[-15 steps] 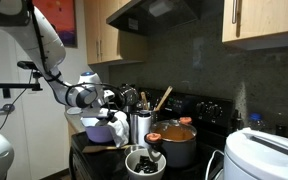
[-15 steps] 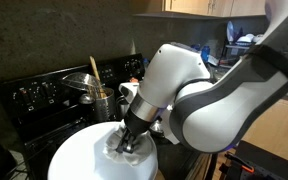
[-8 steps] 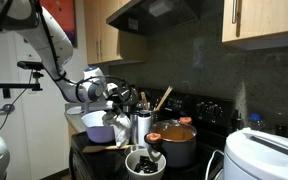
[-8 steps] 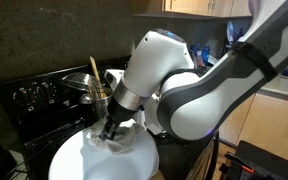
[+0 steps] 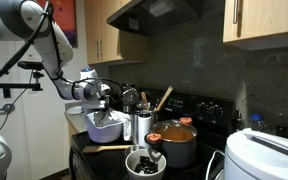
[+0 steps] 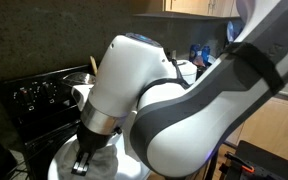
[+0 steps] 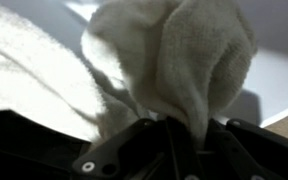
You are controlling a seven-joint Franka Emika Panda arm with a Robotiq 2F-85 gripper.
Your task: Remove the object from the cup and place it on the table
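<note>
My gripper (image 7: 184, 138) is shut on a white terry cloth (image 7: 174, 50), with a fold pinched between the jaws. In an exterior view the gripper (image 5: 105, 103) hangs at the left end of the stove, and the cloth (image 5: 106, 126) drapes below it over a bowl. In an exterior view the gripper (image 6: 87, 160) points down onto a white round dish (image 6: 62, 160), where the cloth (image 6: 100, 162) is bunched. A metal cup (image 5: 141, 126) with a wooden spoon (image 5: 162, 98) and other utensils stands just right of the gripper. It also shows behind the arm (image 6: 87, 92).
A pot of orange food (image 5: 176, 138) sits on the black stove (image 5: 199, 108). A small bowl of dark pieces (image 5: 144, 163) stands at the front edge. A large white appliance (image 5: 266, 155) fills the right foreground. Cabinets hang above. The arm's bulk (image 6: 184, 100) blocks much of one view.
The gripper has moved left, away from the metal cup, carrying the cloth with it and raising it slightly over the dish.
</note>
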